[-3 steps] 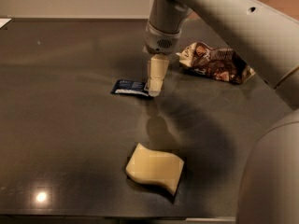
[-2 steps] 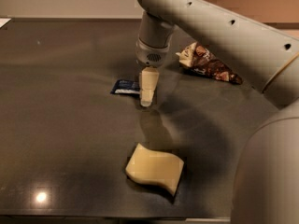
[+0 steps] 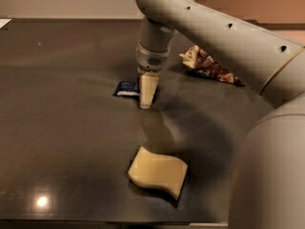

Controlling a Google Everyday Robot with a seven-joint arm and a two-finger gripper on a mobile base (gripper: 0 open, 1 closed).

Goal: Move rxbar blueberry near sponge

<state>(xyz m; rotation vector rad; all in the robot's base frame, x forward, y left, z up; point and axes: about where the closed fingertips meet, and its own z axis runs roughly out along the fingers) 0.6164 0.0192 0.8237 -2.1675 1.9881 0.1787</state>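
The pincer (image 3: 146,103) stands tip-down on the right end of the rxbar blueberry (image 3: 126,88); whether it grips cannot be told. The bar lies flat mid-desk (image 3: 62,128), long axis left-right, well apart from the sponge (image 3: 158,171). Since a second ago the pincer has shifted left, hiding the bar's end; the bar is unmoved.

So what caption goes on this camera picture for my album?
Gripper at the end of the blue bar, sponge lying apart, nearer the camera.

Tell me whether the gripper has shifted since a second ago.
Yes. The gripper slid left, away from the snack bag, and now stands over the right end of the rxbar blueberry.
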